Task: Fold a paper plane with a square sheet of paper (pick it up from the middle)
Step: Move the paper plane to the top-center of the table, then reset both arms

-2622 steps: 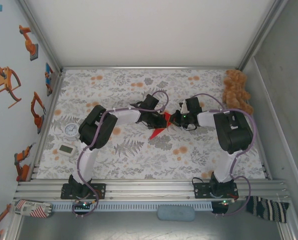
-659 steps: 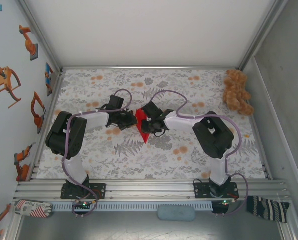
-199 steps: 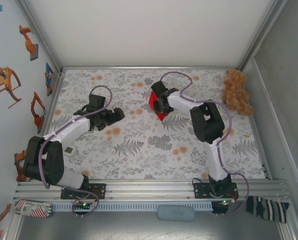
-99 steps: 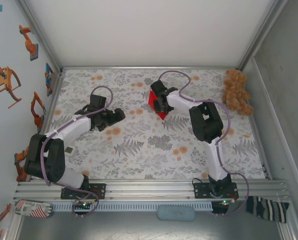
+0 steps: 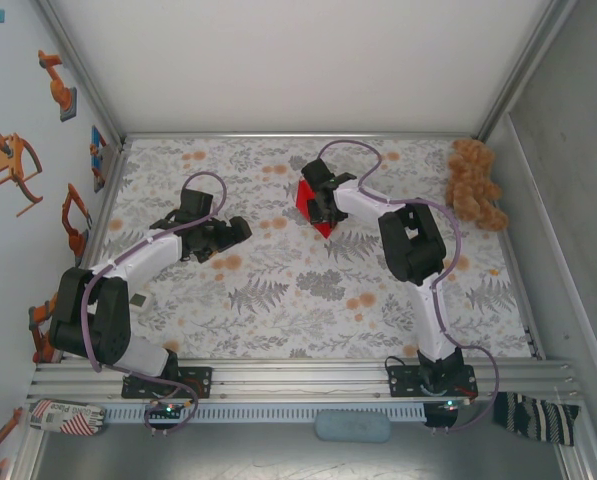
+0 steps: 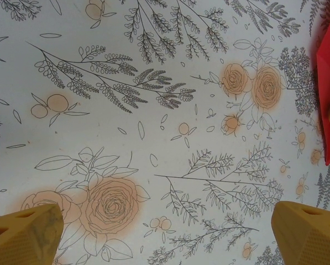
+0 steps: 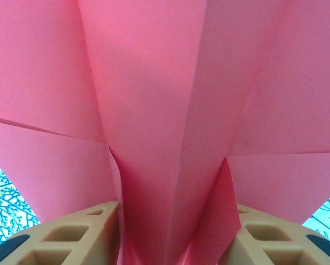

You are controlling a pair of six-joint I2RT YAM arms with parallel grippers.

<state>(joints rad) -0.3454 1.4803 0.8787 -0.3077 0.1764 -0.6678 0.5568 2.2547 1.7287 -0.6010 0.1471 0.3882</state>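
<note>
My left tool (image 6: 167, 215) hangs spread above the counter (image 6: 153, 83) at nine o'clock; right tool (image 7: 178, 221) straddles the paper plane (image 7: 153, 83) (gripping? I can't tell).

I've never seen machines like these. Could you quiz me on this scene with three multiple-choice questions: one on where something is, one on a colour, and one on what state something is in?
1. Where does the teddy bear sit?
A) at the far right corner of the table
B) between the two arms
C) by the left edge

2. What colour is the folded paper plane?
A) blue
B) red
C) white

3. How does the left claw stand?
A) shut on the paper
B) wide open, with nothing between its fingers
C) shut on the bear

Answers:
1 A: the top view shows the bear against the far right corner.
2 B: the paper is bright red.
3 B: the left wrist view shows the yellow fingers far apart over the table.
</note>
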